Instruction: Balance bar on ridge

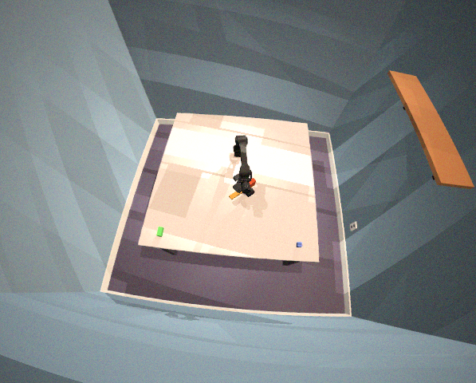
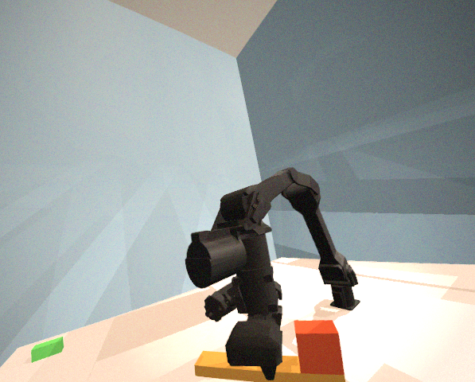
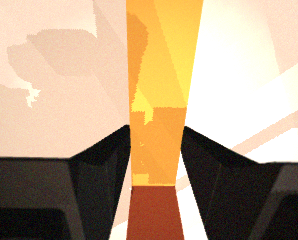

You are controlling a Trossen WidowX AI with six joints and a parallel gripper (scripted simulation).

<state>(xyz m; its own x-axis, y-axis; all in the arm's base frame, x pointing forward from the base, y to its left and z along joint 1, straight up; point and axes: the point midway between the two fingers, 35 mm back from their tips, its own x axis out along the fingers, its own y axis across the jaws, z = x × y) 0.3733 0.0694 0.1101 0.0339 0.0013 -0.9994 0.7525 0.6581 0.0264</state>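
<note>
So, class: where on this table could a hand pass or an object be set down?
Open stretch: between the green block and blue cube along the near edge. Crowded: mid-table, where the pincer grips the orange bar beside the red block.

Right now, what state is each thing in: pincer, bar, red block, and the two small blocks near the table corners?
Pincer: shut on the bar.
Bar: held between the fingers, low by the table; whether it touches the table or the ridge cannot be told.
Red block: upright on the bar, beside the pincer.
Green block: lying on the table, untouched.
Blue block: on the table, untouched.
</note>
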